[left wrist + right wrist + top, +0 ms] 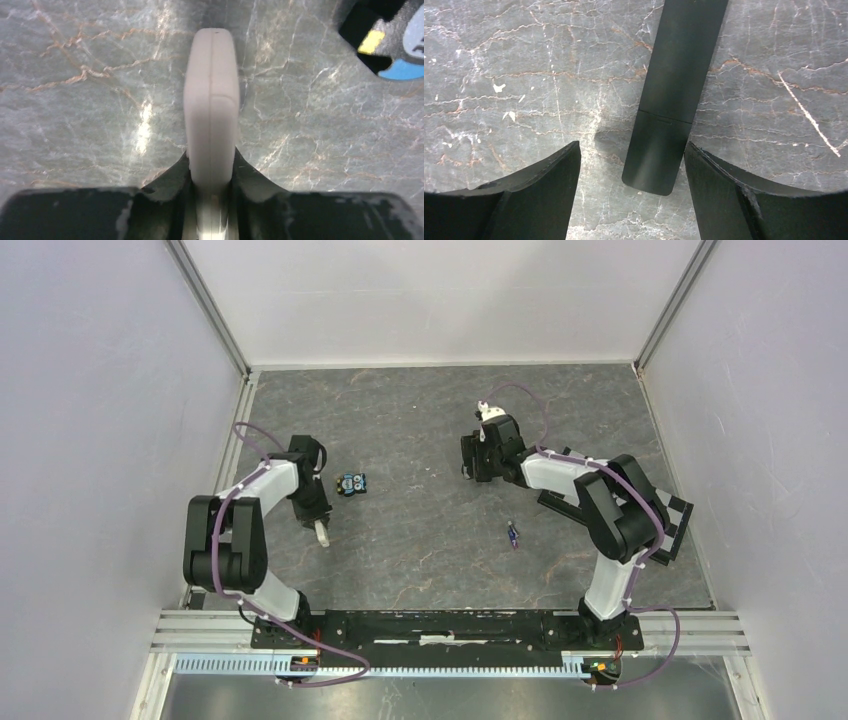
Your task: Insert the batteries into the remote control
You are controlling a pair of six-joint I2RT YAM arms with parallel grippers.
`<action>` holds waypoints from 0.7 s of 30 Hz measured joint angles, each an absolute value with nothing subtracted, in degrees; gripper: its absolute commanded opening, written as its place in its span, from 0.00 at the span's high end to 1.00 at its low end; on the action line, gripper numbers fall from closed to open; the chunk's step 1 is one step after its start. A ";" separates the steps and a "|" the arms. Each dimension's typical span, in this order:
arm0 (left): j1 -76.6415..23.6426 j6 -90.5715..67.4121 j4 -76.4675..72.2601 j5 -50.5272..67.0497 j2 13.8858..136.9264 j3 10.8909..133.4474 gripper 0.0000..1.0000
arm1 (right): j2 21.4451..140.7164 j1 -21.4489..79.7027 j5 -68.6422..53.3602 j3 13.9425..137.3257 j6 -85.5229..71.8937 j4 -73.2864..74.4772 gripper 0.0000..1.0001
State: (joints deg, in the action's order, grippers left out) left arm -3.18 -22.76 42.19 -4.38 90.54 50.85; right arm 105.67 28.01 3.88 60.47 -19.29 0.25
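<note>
The left gripper [210,172] is pinching a white remote [210,95]. The right gripper [632,150] is straddling a black remote [674,75], jaws spread. Nothing is looking loaded yet — two batteries are lying loose, near and right of centre.

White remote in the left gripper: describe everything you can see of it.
The white remote is a slim off-white bar of matte-looking plastic, seen edge-on in the left wrist view. A seam runs along its narrow side, and its far end is rounded, with a tiny dot near the tip. The left gripper is shut on its near end, a finger on each broad face. It juts out over the grey marbled table; contact with it cannot be told.
</note>
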 measured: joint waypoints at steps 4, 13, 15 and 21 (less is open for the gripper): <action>-3.18 -22.28 44.66 -2.79 85.95 51.05 0.98 | 104.01 28.01 2.26 59.44 -19.57 0.19 0.22; -4.97 -17.96 42.78 21.39 73.65 55.22 0.98 | 91.07 27.97 -13.72 53.34 -17.15 -7.22 0.07; -7.79 -16.51 41.15 27.51 73.21 55.72 0.98 | 88.92 27.88 -21.39 53.34 -16.12 -10.15 0.06; -17.93 -12.14 36.03 40.18 73.17 56.97 0.98 | 85.73 28.45 -42.30 54.39 -16.69 -19.70 0.05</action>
